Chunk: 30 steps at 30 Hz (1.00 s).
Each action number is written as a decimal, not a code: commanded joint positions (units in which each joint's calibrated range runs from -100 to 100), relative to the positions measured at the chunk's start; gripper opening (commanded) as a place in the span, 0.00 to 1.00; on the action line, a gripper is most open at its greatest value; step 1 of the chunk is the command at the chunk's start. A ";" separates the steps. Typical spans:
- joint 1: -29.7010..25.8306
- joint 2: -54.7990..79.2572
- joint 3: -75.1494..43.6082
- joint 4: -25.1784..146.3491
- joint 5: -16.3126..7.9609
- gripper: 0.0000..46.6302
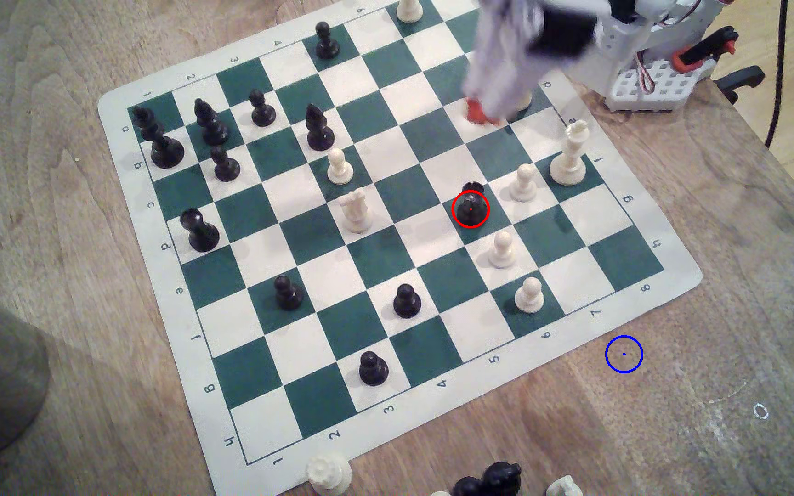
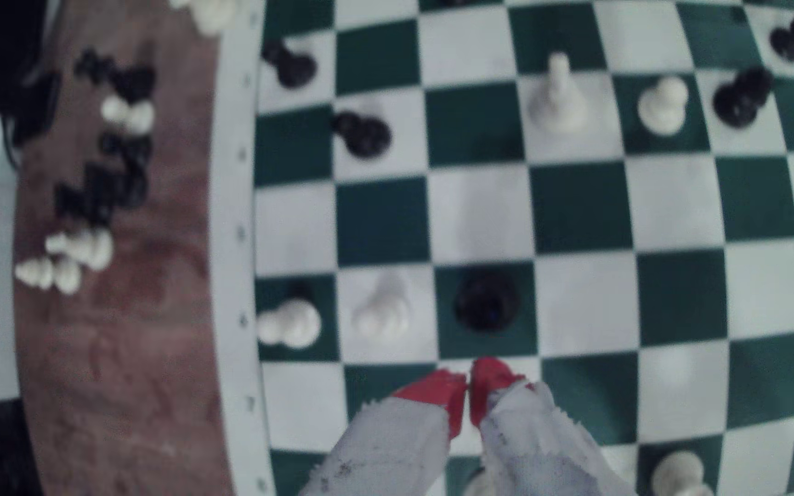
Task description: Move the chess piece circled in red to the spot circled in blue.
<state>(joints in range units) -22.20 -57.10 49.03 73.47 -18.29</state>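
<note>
**Pincer closed above the board, rook untouched**

The pincer (image 2: 469, 396) hangs over the board (image 1: 261, 431) with its red tips pressed together and nothing between them. In the exterior view it is blurred, its red tips (image 1: 480, 113) over the squares near the arm's base.

The rook (image 1: 470, 206) stands upright on a green square, ringed in red, a short way out from the tips and apart from them. In the wrist view the rook (image 2: 486, 300) sits just ahead of the tips, about one square beyond. A white pawn (image 1: 523, 183) stands just beside the rook, and another white pawn (image 1: 501, 249) lies a square farther from the pincer.

The blue ring (image 1: 624, 354) lies on bare worktop (image 1: 719, 286) off the board's edge, well apart from both pincer and rook, farther from the pincer than the rook is.
</note>
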 commanded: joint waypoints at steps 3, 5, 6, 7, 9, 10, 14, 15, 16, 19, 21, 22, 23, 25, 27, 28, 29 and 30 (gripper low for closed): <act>-3.42 0.48 -0.80 4.34 -0.10 0.02; -3.42 3.03 1.38 3.11 -0.15 0.04; -3.50 4.38 1.56 2.70 -0.24 0.04; -3.57 6.17 1.65 2.21 -0.34 0.04; -3.81 9.14 2.20 1.23 -0.39 0.05; -3.81 9.56 2.83 0.82 -0.44 0.06; -3.73 12.11 5.01 -0.41 -0.44 0.09; -3.81 12.96 5.19 -0.66 -0.44 0.12; -3.81 13.47 5.37 -0.90 -0.44 0.14; -3.81 13.47 6.37 -3.36 -0.93 0.35; -3.81 13.13 6.82 -4.75 -0.93 0.38; -3.73 13.64 6.82 -5.65 -0.63 0.38; -3.65 14.06 6.73 -6.23 -0.49 0.38; -3.03 15.34 6.73 -7.29 0.29 0.38; -1.78 17.54 6.00 -8.93 0.83 0.38; -1.46 17.97 5.82 -9.34 0.83 0.38; -1.38 18.31 5.64 -9.75 0.83 0.38; -1.38 18.56 5.37 -9.99 0.83 0.38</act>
<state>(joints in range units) -24.56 -39.42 56.62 65.18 -17.61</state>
